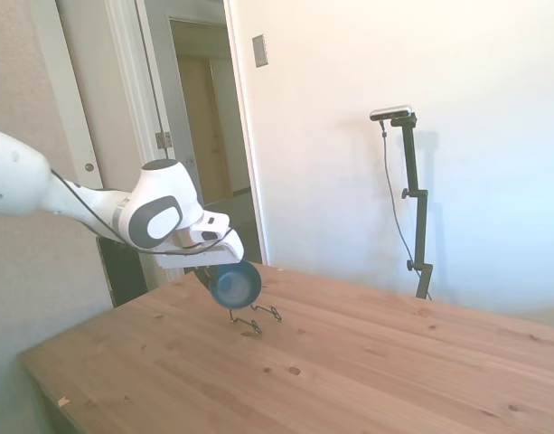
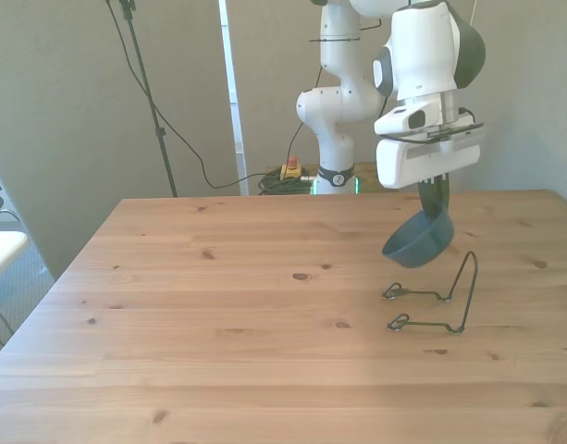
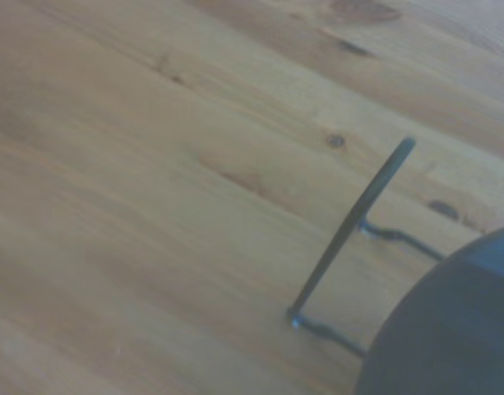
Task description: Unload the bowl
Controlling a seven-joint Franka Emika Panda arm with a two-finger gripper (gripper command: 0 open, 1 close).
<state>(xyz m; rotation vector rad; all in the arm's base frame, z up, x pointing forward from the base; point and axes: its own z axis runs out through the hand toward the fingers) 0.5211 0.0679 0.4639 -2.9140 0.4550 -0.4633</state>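
The small dark-blue bowl (image 2: 418, 241) hangs tilted in the air, clear of the table, with my gripper (image 2: 435, 205) shut on its rim. In the side view the bowl (image 1: 235, 283) shows under my gripper (image 1: 215, 271), a little above and to the left of the rack. The thin black wire rack (image 2: 433, 298) stands with nothing in it on the wooden table (image 2: 218, 361), just below and in front of the bowl. Part of the bowl (image 3: 453, 329) and the rack's upright wire (image 3: 350, 226) show blurred in the wrist view.
The wire rack (image 1: 254, 318) is the only other object on the table (image 1: 349, 380). An open doorway (image 1: 209, 127) lies behind the arm in the side view. Cables and a stand (image 2: 149, 102) sit beyond the table's far edge.
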